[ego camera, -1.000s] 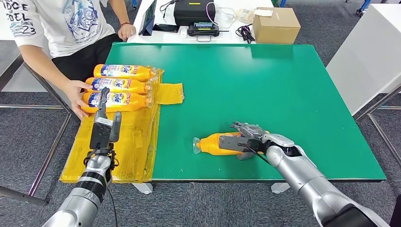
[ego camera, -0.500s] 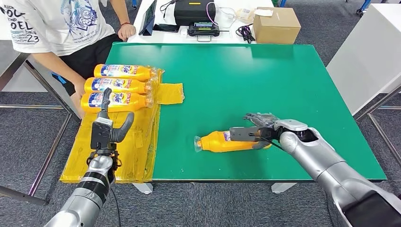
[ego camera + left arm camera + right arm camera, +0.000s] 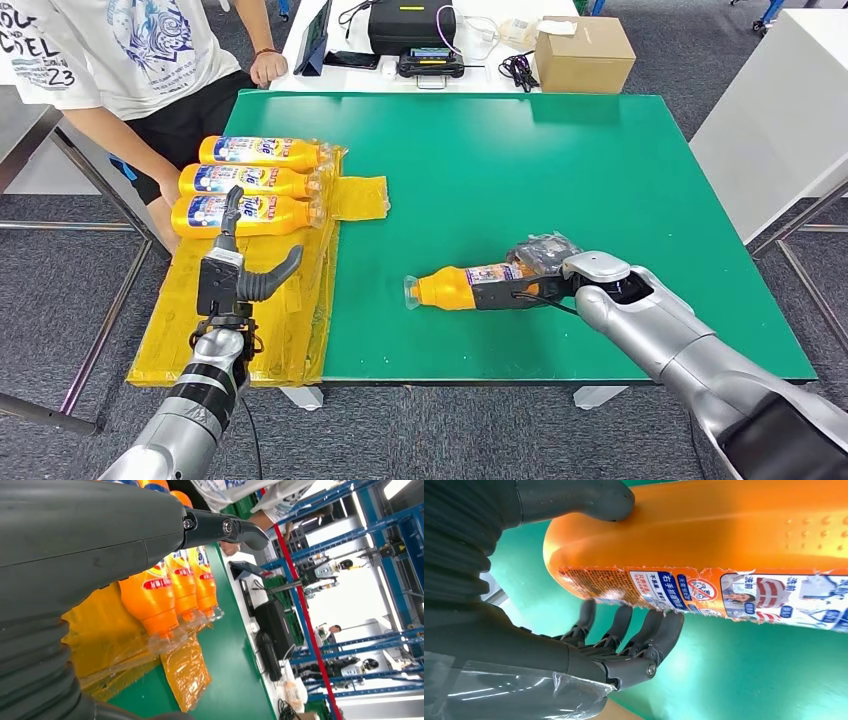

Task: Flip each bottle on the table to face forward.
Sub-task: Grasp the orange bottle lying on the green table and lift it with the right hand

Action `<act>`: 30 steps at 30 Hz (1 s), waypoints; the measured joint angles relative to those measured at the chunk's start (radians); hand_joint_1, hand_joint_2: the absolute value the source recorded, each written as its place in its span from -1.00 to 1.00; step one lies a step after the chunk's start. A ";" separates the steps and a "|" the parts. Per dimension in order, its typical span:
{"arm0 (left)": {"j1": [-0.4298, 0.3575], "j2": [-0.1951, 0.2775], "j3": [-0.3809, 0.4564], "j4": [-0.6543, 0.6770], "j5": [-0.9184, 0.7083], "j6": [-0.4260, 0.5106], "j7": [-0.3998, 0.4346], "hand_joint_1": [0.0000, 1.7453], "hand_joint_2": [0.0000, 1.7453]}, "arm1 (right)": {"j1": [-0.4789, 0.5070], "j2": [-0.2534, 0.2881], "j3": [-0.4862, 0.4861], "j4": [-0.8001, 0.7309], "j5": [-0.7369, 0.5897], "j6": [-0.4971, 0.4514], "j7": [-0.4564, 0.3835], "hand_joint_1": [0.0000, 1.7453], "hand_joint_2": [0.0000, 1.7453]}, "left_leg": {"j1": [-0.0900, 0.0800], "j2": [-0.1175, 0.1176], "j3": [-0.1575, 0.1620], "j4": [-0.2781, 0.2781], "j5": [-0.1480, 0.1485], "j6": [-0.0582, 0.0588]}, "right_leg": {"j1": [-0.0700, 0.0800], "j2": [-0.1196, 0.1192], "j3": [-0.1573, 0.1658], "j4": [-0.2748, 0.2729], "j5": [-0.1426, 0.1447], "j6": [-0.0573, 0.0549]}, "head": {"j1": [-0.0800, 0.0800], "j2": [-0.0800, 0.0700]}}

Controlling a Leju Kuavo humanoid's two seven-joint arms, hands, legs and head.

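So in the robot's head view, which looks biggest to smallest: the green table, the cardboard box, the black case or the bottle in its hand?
1. Green table, by far.
2. Cardboard box and bottle in the right hand: alike, and the bottle lies nearer, so no ranking.
3. Black case, partly cut off at the edge, so unsure.

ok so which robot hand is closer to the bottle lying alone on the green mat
The right. The right robot hand grips the lone bottle at its base end; the left robot hand hangs over the yellow sheet on the mat's left part, near the three bottles.
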 joint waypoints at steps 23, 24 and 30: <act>-0.001 -0.009 -0.001 0.022 0.000 0.000 0.000 -1.00 1.00 | 0.005 -0.002 0.083 0.011 -0.034 0.006 -0.020 -1.00 1.00 | 0.000 0.000 -0.001 0.000 0.000 0.000 | 0.000 0.000 -0.001 0.000 0.000 0.000 | 0.000 0.000; -0.001 -0.009 -0.001 0.023 0.000 0.000 0.000 -1.00 1.00 | 0.006 -0.001 0.085 0.013 -0.035 0.001 -0.020 -1.00 1.00 | 0.000 0.000 -0.001 0.000 0.000 0.000 | 0.000 0.000 -0.001 0.000 0.000 0.000 | 0.000 0.000; -0.001 -0.012 -0.001 0.029 0.002 -0.005 0.000 -1.00 1.00 | 0.017 0.006 0.088 0.024 -0.040 -0.025 -0.020 -1.00 1.00 | 0.000 0.000 -0.001 0.000 0.000 0.000 | 0.000 0.000 -0.001 0.000 0.000 0.000 | 0.000 0.000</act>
